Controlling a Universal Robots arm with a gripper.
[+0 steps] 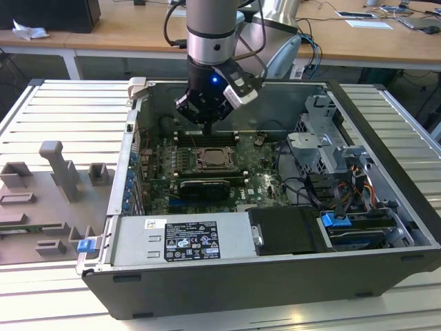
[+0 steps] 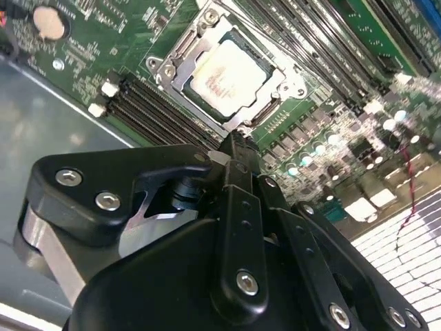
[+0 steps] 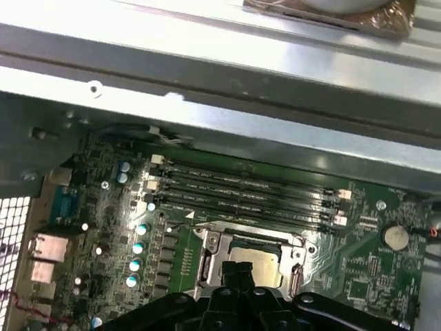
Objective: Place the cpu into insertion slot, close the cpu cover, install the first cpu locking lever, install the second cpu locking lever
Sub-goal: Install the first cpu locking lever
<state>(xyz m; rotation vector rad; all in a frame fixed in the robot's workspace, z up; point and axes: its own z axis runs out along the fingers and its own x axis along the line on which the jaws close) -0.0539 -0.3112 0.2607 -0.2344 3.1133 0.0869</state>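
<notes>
Fingers point(image 2: 238, 160) together, beside cpu cover point(image 2: 180, 61)

I see an open computer case point(image 1: 275, 276) on the slatted tabletop point(image 1: 62, 110), its green motherboard point(image 1: 258, 181) exposed, grey fixtures point(image 1: 58, 169) lying at the exterior view's left

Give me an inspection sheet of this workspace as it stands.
Surface: slatted metal table bearing an open computer case.
Job's things: cpu seated in the socket; cpu cover lies down around it.
Clutter: grey fixture blocks at the exterior view's left.
Grippers: gripper shut, just above the board beside the socket.
Cables: coloured wires inside the case, exterior view's right.
Surroundings: wooden desks behind.
</notes>
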